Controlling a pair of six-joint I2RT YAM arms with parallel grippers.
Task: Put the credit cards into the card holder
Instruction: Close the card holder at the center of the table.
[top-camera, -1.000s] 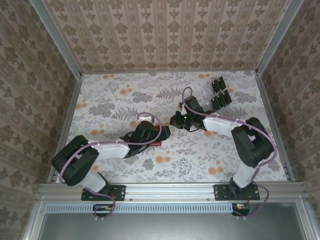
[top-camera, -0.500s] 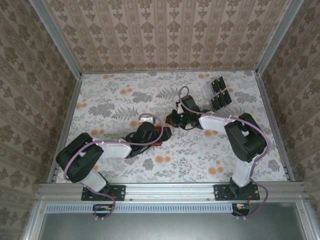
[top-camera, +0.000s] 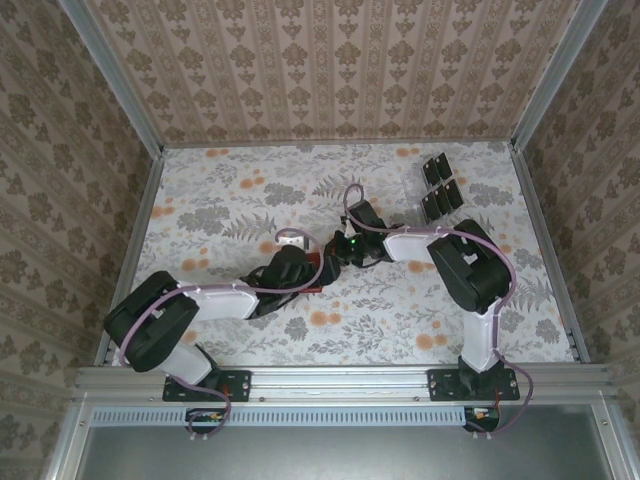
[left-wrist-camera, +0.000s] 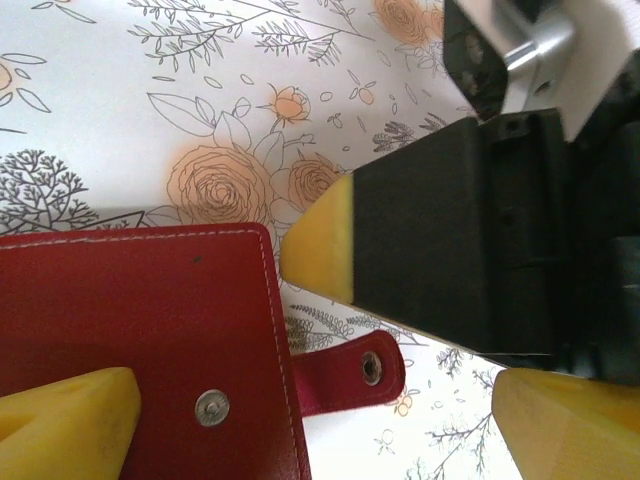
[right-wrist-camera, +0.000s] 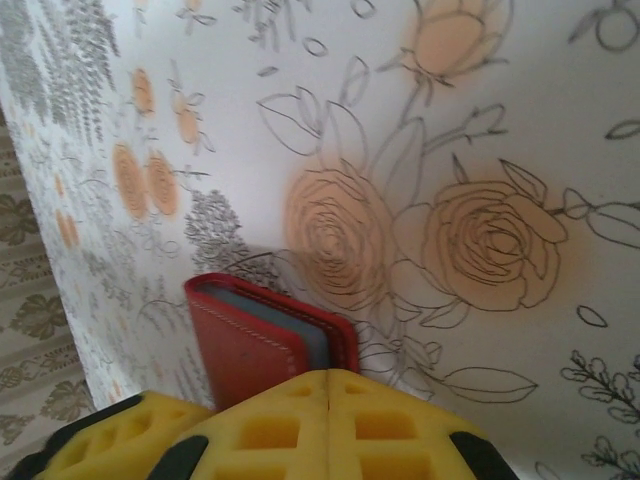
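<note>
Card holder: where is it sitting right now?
Top view: the folded card holder lies near the middle of the table, partly under the open left fingers, with the shut right fingers close beside it.

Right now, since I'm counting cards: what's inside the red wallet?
The wallet lies folded; a grey-blue lining edge shows between its red covers. What it holds is hidden by the fold.
</note>
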